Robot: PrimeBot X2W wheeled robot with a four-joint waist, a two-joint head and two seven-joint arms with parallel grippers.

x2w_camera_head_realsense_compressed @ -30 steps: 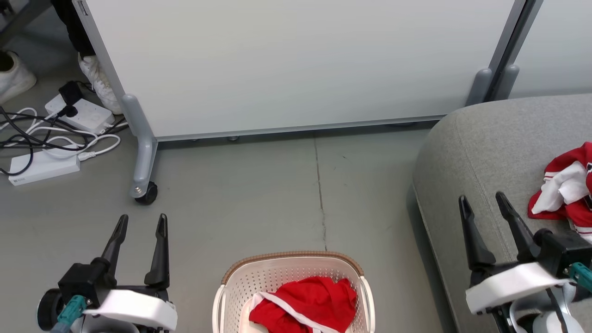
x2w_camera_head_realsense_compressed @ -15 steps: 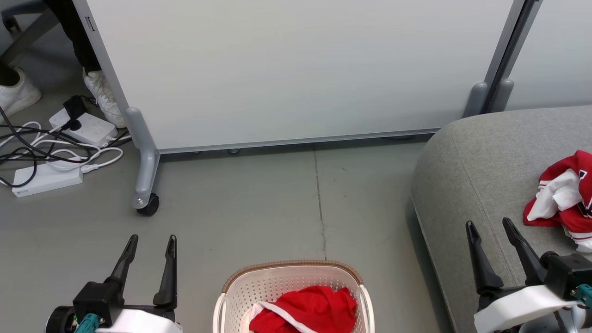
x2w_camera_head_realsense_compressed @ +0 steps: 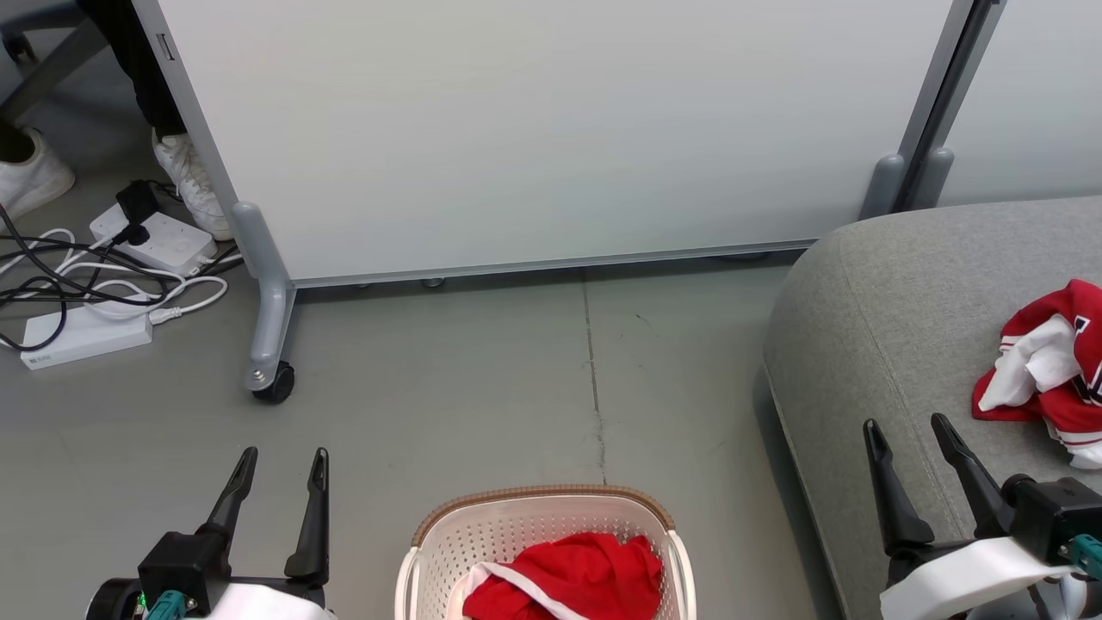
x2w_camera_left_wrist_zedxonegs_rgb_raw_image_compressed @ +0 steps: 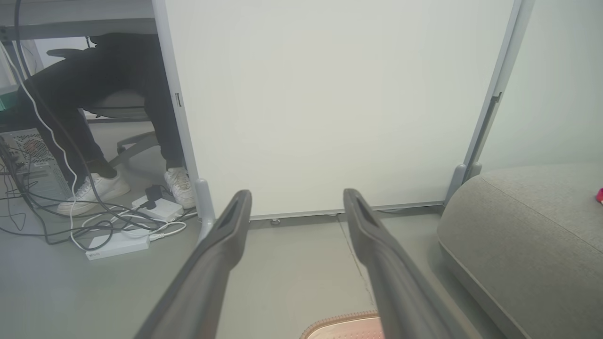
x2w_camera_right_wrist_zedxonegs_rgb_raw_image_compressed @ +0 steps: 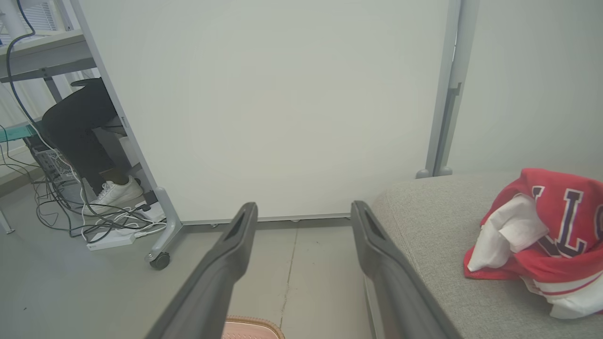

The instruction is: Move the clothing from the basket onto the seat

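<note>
The white perforated basket (x2w_camera_head_realsense_compressed: 504,538) with a brown rim stands on the floor at the bottom middle of the head view, with a red garment with white trim (x2w_camera_head_realsense_compressed: 577,577) lying in it. A second red and white garment (x2w_camera_head_realsense_compressed: 1046,370) with dark lettering (x2w_camera_right_wrist_zedxonegs_rgb_raw_image_compressed: 553,235) lies crumpled on the grey seat (x2w_camera_head_realsense_compressed: 904,310) at the right. My left gripper (x2w_camera_head_realsense_compressed: 284,455) hovers open to the left of the basket. Above the seat's front edge my right gripper (x2w_camera_head_realsense_compressed: 906,426) is open too. Nothing sits between either pair of fingers. The basket's rim (x2w_camera_left_wrist_zedxonegs_rgb_raw_image_compressed: 344,325) peeks in at the bottom of the left wrist view.
A white partition panel (x2w_camera_head_realsense_compressed: 551,129) on grey wheeled feet (x2w_camera_head_realsense_compressed: 274,375) stands behind the basket. Power strips and tangled cables (x2w_camera_head_realsense_compressed: 95,275) lie on the floor at the far left. A seated person's legs and white shoes (x2w_camera_left_wrist_zedxonegs_rgb_raw_image_compressed: 101,188) are behind the panel.
The head camera has tilted, shifting the whole picture down a little. Both grippers sit lower in the view than a second ago; both stay open.
</note>
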